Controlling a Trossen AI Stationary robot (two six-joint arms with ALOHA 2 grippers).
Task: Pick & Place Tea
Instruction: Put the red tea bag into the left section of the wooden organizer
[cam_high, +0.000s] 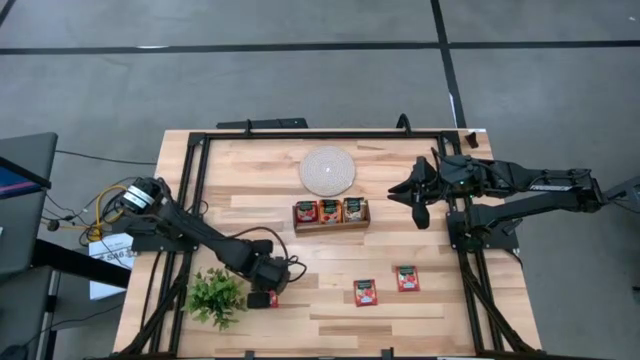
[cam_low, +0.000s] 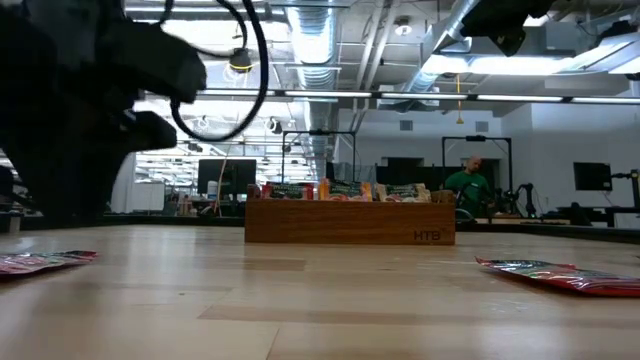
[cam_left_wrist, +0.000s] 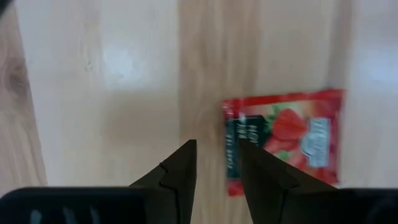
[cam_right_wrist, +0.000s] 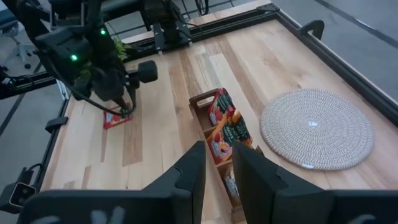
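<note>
Three red tea sachets are lying loose on the table (cam_high: 420, 320): one (cam_high: 262, 298) under the left gripper (cam_high: 268, 292), two (cam_high: 365, 292) (cam_high: 407, 278) further right. Left gripper's fingers are hovering slightly apart over its sachet's edge, gripping nothing. Right gripper (cam_high: 422, 214) is waiting narrowly open, empty, beside the wooden tray (cam_high: 331, 226) holding more sachets.

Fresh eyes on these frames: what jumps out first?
The left gripper, low at the table's near left beside the small green plant, with jaws open over a red tea sachet lying flat on the wood. Next, the wooden tray at centre, packed with sachets, just in front of the round woven mat. Two more loose sachets lie near the front edge; the right gripper waits above the table's right side.
</note>
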